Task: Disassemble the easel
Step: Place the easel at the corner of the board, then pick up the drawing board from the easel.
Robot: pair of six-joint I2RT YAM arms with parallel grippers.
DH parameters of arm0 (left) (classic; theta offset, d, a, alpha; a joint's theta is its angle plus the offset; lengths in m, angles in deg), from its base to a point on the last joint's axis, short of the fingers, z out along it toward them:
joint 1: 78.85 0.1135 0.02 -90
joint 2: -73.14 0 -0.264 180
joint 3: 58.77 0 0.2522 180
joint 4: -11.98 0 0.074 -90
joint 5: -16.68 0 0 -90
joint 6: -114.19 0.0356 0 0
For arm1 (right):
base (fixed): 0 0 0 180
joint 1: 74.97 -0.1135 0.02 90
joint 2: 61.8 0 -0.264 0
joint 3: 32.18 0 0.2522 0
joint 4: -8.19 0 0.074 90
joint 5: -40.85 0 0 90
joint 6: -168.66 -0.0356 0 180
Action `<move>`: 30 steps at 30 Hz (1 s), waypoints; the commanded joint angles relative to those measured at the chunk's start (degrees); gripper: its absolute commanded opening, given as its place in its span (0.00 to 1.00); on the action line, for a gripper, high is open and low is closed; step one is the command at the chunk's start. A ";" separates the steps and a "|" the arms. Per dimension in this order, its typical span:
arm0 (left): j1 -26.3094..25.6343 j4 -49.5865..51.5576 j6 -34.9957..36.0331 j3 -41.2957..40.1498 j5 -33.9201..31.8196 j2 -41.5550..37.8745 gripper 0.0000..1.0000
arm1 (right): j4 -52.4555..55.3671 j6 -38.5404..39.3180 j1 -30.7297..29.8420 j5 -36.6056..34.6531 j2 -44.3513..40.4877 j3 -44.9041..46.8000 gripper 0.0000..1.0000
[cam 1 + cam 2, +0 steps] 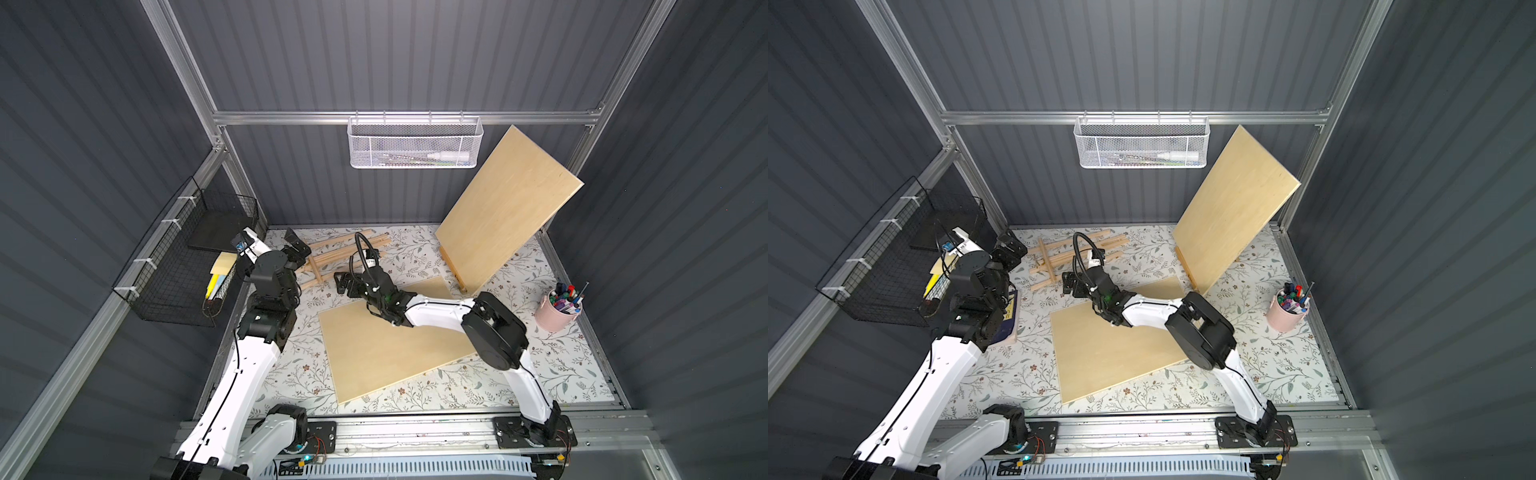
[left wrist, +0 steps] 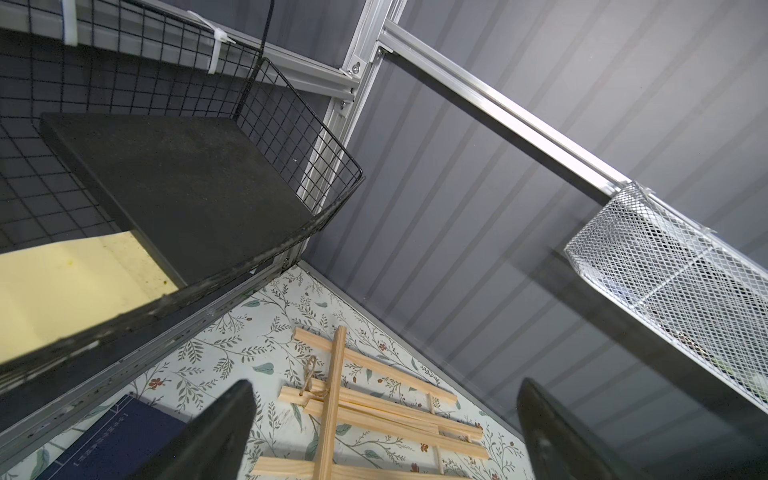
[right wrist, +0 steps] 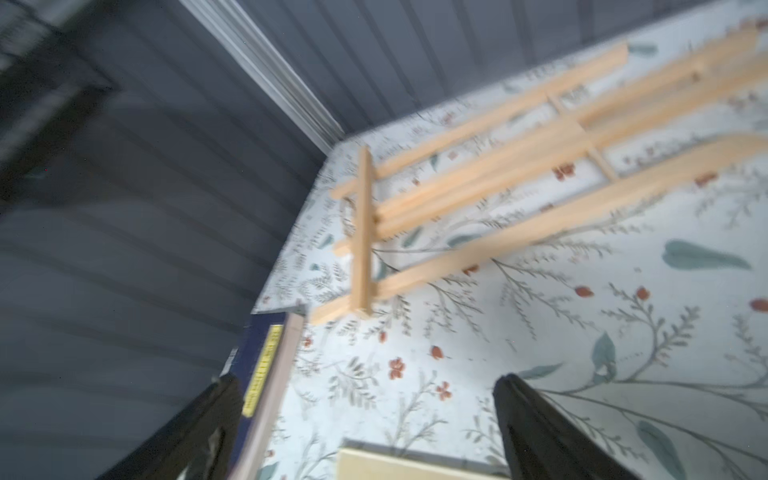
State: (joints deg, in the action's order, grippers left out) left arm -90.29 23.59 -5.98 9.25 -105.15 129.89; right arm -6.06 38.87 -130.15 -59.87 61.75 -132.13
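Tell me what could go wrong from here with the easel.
Left gripper and right gripper both hang open close to the easel frame; reaching together they might collide. The frame lies flat, so thin bars may slide instead of lifting. The right elbow sits near the leaning board; a swing could topple it.

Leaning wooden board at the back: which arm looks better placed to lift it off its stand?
Probably the right. The open, empty right gripper hovers mid-table, nearer the leaning board; the left gripper, also open, sits by the black wire basket on the far side.
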 commanded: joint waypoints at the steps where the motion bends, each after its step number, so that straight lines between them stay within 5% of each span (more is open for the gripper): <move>1: -0.43 0.59 -0.32 1.47 -0.69 -1.06 0.99 | -8.43 8.30 -1.79 -0.57 -7.77 4.75 0.97; 18: -2.44 0.75 -0.19 1.64 -1.61 -2.98 1.00 | 2.16 12.55 -0.32 -8.99 -44.85 40.47 0.99; 30: -6.54 -2.36 7.45 0.13 11.05 5.06 0.99 | 21.39 11.10 5.67 -21.15 -71.48 50.75 0.99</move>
State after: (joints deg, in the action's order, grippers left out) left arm -95.29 21.62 -2.48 9.25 -98.48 131.93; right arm 9.02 50.58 -125.93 -76.04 -6.07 -83.61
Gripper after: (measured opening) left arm 0.994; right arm 0.989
